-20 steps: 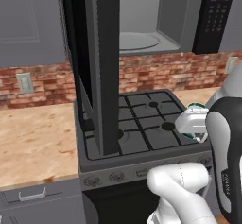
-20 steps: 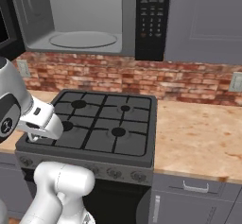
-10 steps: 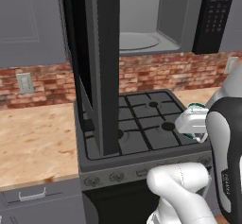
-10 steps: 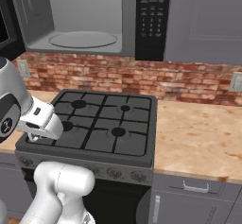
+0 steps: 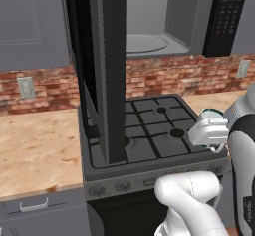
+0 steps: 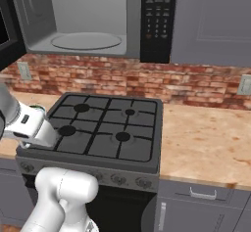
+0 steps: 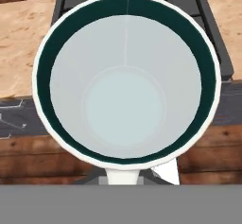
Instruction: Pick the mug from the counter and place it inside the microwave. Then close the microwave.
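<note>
- Pale blue-grey glossy mug with a teal rim [image 7: 126, 79] sat right under the hand camera, mouth toward the lens, empty inside; its rim also peeked out at the white arm's wrist [image 5: 211, 113] beside the black gas stovetop [image 5: 149, 133].
- Two-finger gripper [image 5: 208, 130] was closed down tight with the mug in its grasp; fingertips themselves hidden behind the cup.
- Against the pictures from the last second, arm and mug had shifted slightly; only the stove lay alike. Judged the pick done and the carry just begun.
- Large dark grey-black microwave [image 6: 158, 20] stood open overhead, wide dark glass door [image 5: 107, 70] swung out, round turntable [image 6: 86, 40] bare.
- Tan wood-grain counter [image 6: 206, 143] lay beside the stove.
- Remaining: lift to the cavity, release, shut door.
</note>
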